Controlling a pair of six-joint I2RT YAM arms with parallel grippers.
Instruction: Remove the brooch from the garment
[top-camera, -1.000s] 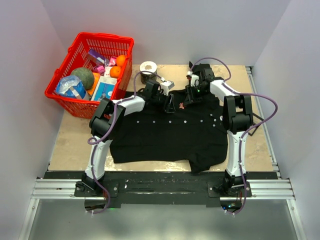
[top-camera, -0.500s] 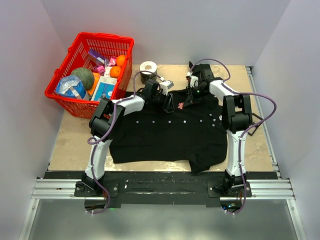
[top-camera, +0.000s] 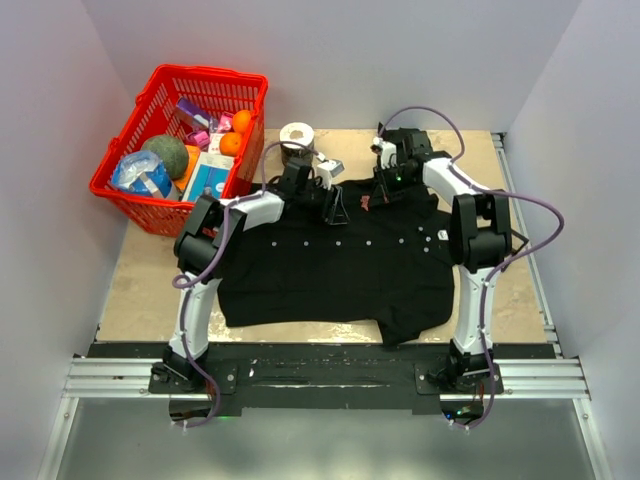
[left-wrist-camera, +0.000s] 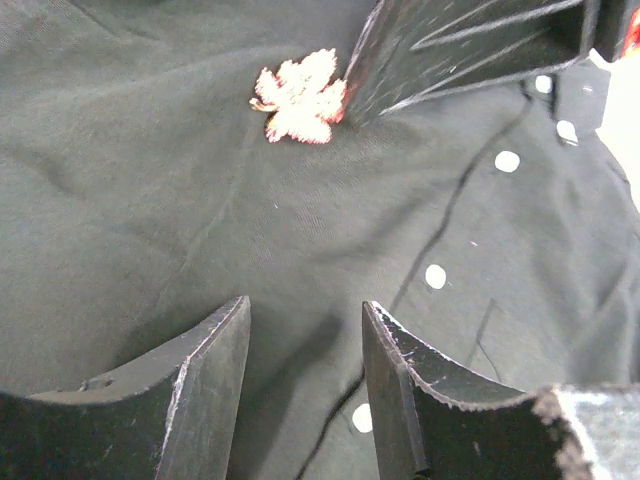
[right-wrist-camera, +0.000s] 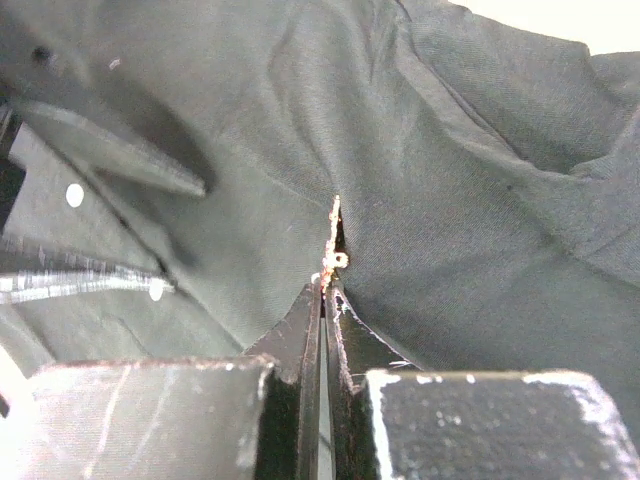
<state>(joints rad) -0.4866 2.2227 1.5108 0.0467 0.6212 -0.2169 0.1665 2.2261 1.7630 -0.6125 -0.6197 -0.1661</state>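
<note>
On the garment (top-camera: 330, 270), right gripper (right-wrist-camera: 325, 288) pinches the brooch (left-wrist-camera: 298, 95); left gripper (left-wrist-camera: 305, 305) half-open.

1 large black short-sleeved cloth shirt (top-camera: 330, 270) is carrying 1 tiny reddish-pink leaf-shaped brooch (left-wrist-camera: 298, 96). 2 black two-finger units, the left gripper (left-wrist-camera: 305, 303) and the right gripper (right-wrist-camera: 326, 288), are working over it. 1 red plastic mesh basket (top-camera: 205, 72) and 1 white tape roll (top-camera: 296, 134) are standing nearby.

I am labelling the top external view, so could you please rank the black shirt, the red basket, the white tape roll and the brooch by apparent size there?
Largest first:
black shirt
red basket
white tape roll
brooch, barely a speck
</note>
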